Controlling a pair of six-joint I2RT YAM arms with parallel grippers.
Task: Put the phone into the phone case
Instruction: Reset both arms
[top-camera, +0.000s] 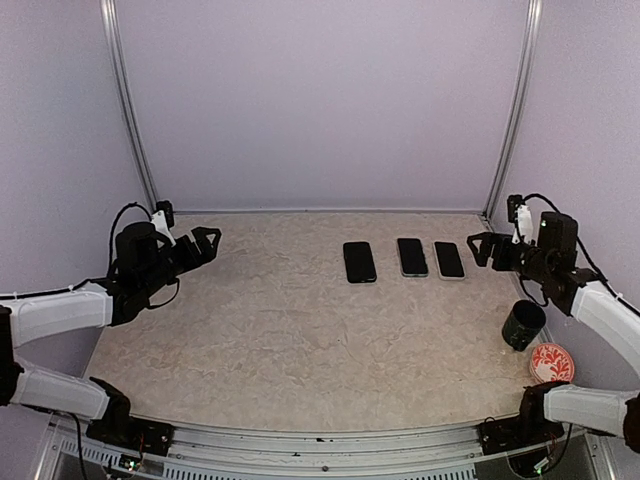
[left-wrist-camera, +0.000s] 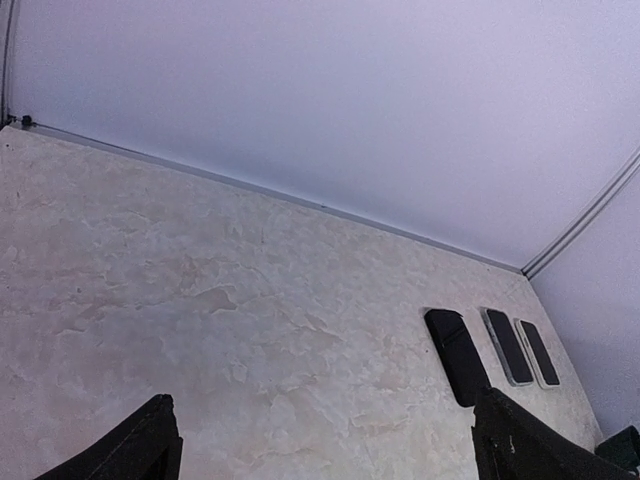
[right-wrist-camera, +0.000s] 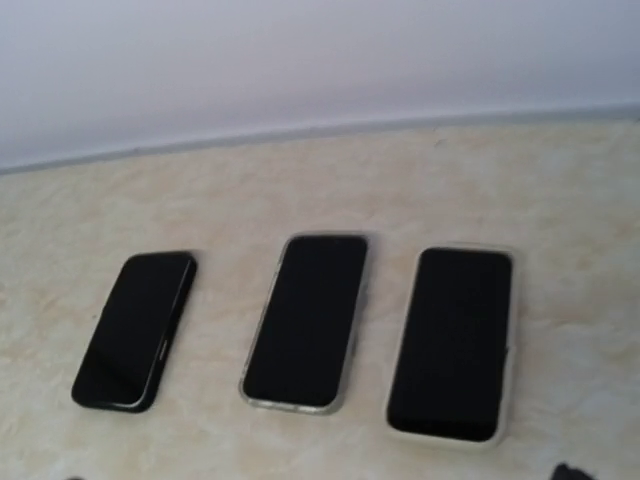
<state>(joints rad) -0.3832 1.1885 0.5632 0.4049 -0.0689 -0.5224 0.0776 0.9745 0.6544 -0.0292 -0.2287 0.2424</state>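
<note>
- Nearest to me, the red patterned dish (top-camera: 551, 363) sits on the surface (top-camera: 270, 340) just beside the dark cup (top-camera: 523, 325), on its near right side.
- The dark cup stands upright near the right edge of the surface. I use it as my reference for everything else.
- Beyond the cup and a little to its left, three slabs lie flat in a row, screens up, close together but not touching.
- The phone case (right-wrist-camera: 441, 438) is the slab in the row closest to the cup. It shows as a pale translucent rim running all the way round a black face.
- That black face is the phone (right-wrist-camera: 452, 343), and it fills the case edge to edge. I cannot see the camera cutout from any view.
- One place further left of the cup lies the silver-edged phone (top-camera: 412, 257).
- Furthest left from the cup is the black phone (top-camera: 360, 262), which is turned slightly askew to the other two.
- My right hand (top-camera: 480, 248) hovers above the surface beyond the cup, just right of the case, with its jaws spread wide and nothing in them.
- My left hand (top-camera: 205, 243) hangs well to the left of the cup across the surface. It points towards the row, its jaws are fully apart, and it holds nothing.
</note>
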